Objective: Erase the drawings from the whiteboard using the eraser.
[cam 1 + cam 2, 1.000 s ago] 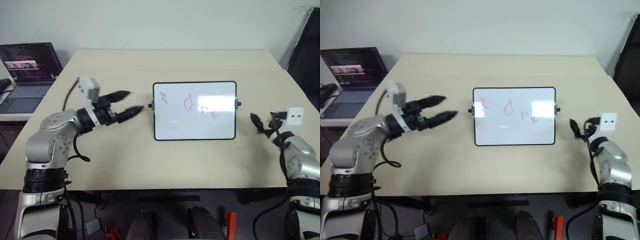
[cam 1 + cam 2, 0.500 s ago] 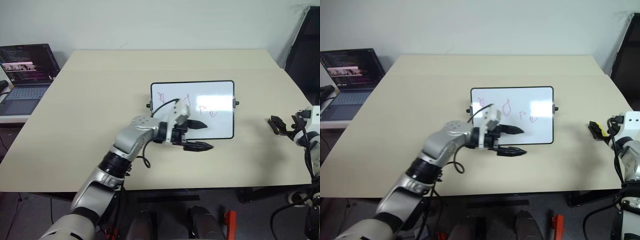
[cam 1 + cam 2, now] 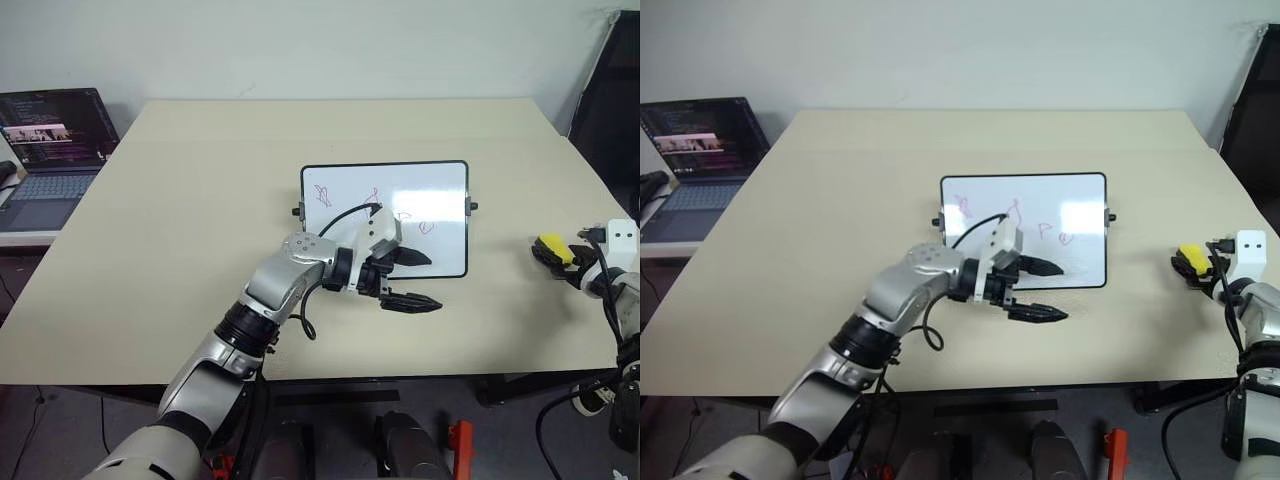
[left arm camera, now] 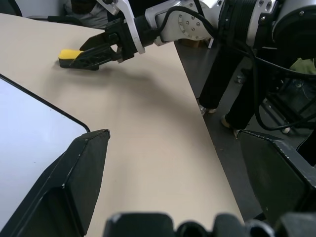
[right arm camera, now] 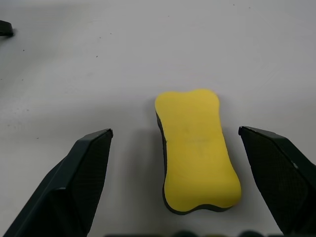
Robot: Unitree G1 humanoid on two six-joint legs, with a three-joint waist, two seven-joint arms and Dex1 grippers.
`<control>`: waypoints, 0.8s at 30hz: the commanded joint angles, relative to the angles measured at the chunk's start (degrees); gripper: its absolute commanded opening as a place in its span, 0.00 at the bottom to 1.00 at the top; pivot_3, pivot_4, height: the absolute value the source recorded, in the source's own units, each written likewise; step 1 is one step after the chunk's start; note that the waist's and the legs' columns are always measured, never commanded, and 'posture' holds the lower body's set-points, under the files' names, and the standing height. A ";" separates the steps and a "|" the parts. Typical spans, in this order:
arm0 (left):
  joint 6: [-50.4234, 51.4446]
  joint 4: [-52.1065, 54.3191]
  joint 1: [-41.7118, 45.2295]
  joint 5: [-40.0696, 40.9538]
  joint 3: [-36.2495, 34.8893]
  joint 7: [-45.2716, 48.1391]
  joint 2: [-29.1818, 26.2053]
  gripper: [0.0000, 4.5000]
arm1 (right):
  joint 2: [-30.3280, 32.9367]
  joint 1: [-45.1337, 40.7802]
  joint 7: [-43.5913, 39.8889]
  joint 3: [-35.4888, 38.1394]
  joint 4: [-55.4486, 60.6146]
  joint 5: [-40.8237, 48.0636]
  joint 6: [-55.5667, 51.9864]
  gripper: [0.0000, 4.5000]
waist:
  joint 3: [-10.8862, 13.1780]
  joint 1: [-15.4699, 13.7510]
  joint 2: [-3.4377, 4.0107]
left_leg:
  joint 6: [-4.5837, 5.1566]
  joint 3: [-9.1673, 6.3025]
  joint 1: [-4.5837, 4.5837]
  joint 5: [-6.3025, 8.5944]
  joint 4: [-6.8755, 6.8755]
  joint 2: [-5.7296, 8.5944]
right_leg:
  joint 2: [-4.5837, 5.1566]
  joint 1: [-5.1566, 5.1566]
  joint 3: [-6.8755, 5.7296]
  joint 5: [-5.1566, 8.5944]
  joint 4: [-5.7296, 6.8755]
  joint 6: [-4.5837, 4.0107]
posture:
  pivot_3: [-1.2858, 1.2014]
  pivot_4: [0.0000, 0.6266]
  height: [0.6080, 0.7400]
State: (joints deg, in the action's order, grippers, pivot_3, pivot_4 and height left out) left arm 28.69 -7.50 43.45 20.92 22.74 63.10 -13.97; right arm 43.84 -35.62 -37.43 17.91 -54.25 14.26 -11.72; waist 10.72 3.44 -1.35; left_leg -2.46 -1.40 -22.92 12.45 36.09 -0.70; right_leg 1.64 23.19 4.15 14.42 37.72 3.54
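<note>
Your right gripper (image 5: 173,217) wide open around the small yellow bone-shaped eraser (image 5: 196,150), not squeezing it, your left gripper (image 3: 415,280) open over the shiny white black-framed whiteboard (image 3: 440,190), pink scribbled drawings (image 3: 323,194) there.

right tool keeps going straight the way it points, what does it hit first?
Likely the eraser: it lies flat on the table, between the open fingers of the right tool, not yet gripped. Depth to it is unclear.

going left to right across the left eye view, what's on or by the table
laptop → left gripper, fingers apart, at the near edge of the whiteboard → eraser lying on the table, between the right gripper's open fingers
</note>
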 commanded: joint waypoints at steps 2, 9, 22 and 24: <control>0.66 3.58 -0.53 -0.21 -0.94 -0.42 -0.35 1.00 | 1.19 -1.75 0.00 0.23 -1.32 -0.79 2.46 0.78 | 0.00 0.01 0.00 | 0.00 0.00 0.00 0.00 0.00 0.00 | 0.00 0.00 0.00 0.00 0.00 0.00 | 0.52 0.24 1.00; 1.44 4.59 -1.53 -0.22 -0.97 -0.99 -0.70 1.00 | 0.13 -2.21 0.30 1.27 -2.18 -0.25 4.03 0.27 | 0.00 0.01 0.00 | 0.00 0.00 0.01 0.00 0.00 0.00 | 0.00 0.00 0.00 0.00 0.01 0.00 | 0.52 0.24 1.00; 0.61 4.36 -2.51 -0.76 -4.96 -1.73 -4.89 1.00 | 0.14 5.72 -0.33 4.49 20.63 5.69 -3.34 0.25 | 0.00 0.11 0.02 | 0.00 -0.03 0.01 0.00 -0.01 0.00 | 0.00 0.01 0.00 0.00 0.03 0.00 | 0.52 0.24 1.00; -0.02 5.19 -3.23 -1.19 -6.34 -1.81 -7.24 1.00 | 0.13 8.48 1.10 5.70 31.39 8.01 -7.68 0.25 | -0.02 0.29 0.04 | 0.00 -0.03 0.02 0.00 0.00 -0.02 | -0.01 0.02 0.00 0.00 0.05 0.00 | 0.52 0.24 1.00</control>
State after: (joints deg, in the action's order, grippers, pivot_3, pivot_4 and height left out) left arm 30.03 -4.81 40.59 19.96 18.69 61.56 -20.25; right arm 42.94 -27.37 -37.05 21.36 -32.28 19.40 -16.58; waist 10.70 3.73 -1.31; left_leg -2.46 -1.43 -22.90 12.45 36.09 -0.72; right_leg 1.63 23.20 4.15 14.43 37.78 3.54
